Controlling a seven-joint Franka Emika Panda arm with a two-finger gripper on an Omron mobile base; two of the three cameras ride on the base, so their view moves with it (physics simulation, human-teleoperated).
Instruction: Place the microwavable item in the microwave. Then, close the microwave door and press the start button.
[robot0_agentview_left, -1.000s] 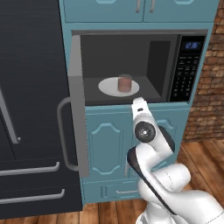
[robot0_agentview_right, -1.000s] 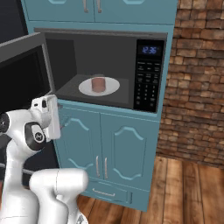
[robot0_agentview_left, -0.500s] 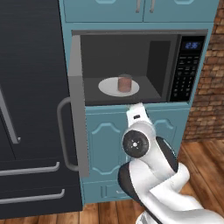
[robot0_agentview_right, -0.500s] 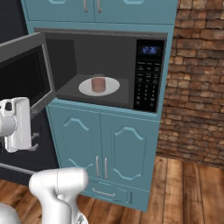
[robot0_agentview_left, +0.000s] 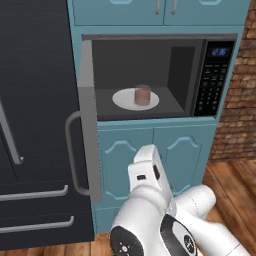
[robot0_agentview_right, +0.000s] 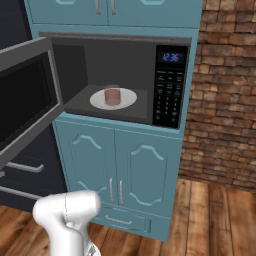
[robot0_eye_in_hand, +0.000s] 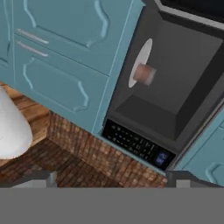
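The microwavable item is a squat reddish-brown lump standing on the white turntable inside the microwave. The right base view has the item there too, and the rolled hand view shows the item from a distance. The microwave door stands open to the left, edge-on, with its bar handle outward; its dark window faces the right base camera. My gripper is open with nothing between its fingers. It hangs well short of the microwave, about level with its opening.
The black keypad with its blue display is on the microwave's right. Teal cabinet doors sit below, a black fridge is to the left, and a brick wall to the right. My white arm fills the lower foreground.
My hand has drawn back from near the microwave opening, staying about level with it. The item stays on the turntable and the door stays open.
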